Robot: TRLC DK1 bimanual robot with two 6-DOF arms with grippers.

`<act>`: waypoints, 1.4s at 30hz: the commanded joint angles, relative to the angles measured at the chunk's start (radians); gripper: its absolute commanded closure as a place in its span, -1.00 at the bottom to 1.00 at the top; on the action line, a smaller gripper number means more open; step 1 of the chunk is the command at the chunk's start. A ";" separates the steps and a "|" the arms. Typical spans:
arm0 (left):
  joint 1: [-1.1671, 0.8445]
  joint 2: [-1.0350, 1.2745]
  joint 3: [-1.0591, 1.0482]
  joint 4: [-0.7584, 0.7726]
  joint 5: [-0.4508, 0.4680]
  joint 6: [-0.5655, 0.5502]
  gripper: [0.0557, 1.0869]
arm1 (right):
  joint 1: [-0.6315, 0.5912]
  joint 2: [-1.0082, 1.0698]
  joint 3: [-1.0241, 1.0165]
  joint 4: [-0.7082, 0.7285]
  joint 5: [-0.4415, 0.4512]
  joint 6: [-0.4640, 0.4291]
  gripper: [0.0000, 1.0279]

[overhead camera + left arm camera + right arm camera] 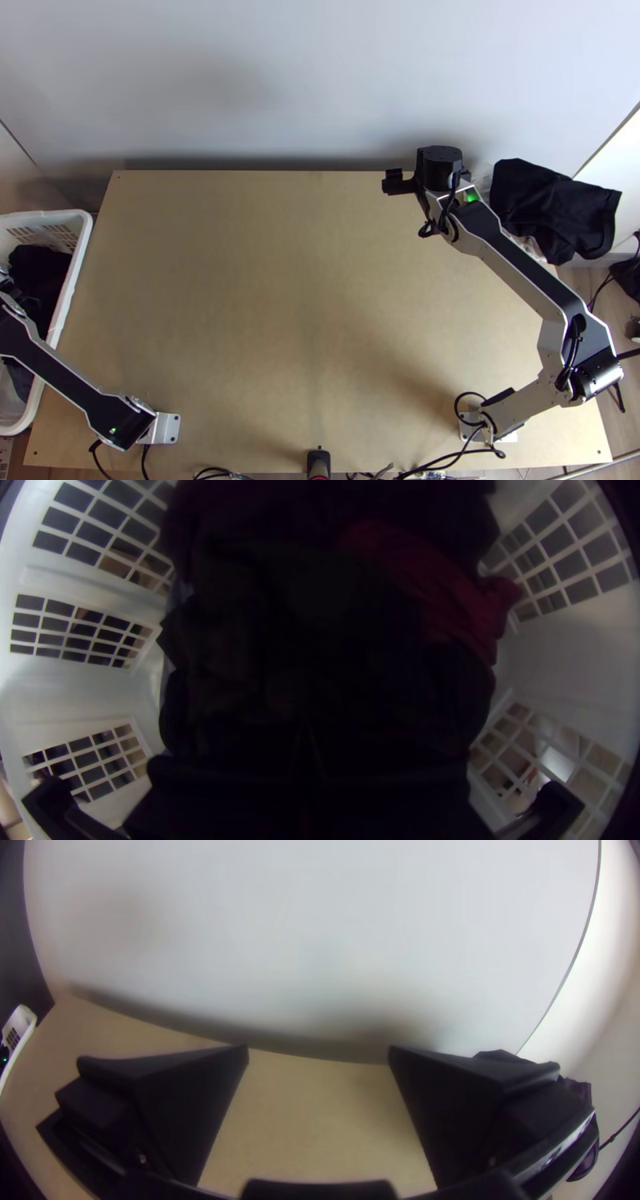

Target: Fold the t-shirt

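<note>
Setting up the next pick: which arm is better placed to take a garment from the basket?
Likely left: the left arm extends over the basket and its clothes; the right arm is across the table.

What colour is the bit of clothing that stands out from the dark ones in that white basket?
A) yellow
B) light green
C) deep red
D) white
C: a deep red cloth shows among the dark clothes inside the white basket.
</note>
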 commanded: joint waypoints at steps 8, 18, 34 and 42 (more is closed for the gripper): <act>0.000 -0.073 0.005 0.017 0.004 -0.013 0.93 | 0.002 0.000 -0.002 0.002 0.016 -0.006 -0.90; -0.020 -0.208 0.005 -0.004 0.029 -0.016 0.93 | 0.002 -0.008 -0.005 0.002 0.025 -0.005 -0.90; -0.096 -0.443 0.005 -0.092 0.102 -0.052 0.93 | -0.023 -0.114 -0.093 0.002 0.028 -0.003 -0.90; -0.151 -0.569 0.009 -0.134 0.139 -0.075 0.93 | -0.049 -0.180 -0.153 0.010 0.026 0.000 -0.90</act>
